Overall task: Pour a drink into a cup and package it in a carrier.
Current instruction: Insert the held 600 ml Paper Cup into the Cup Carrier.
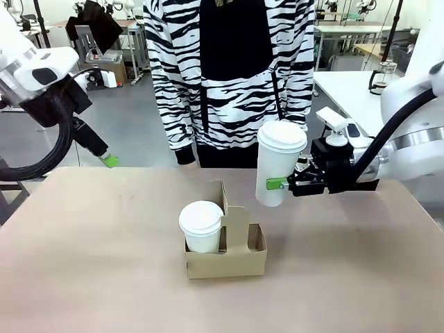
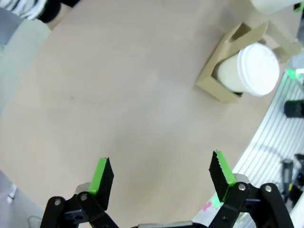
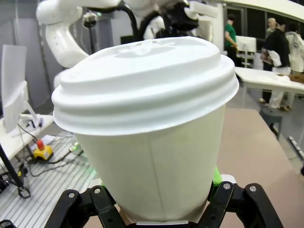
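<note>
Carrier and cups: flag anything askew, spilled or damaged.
Nothing stands out. The carrier sits flat on the table, with one lidded cup upright in its left slot. The right gripper holds a second lidded cup upright above the table. No spills show.

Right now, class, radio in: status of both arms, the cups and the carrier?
Left gripper open, empty, raised. Right gripper shut on lidded cup, held above table. Carrier: one lidded cup seated, other slot free. Path unobstructed.
</note>
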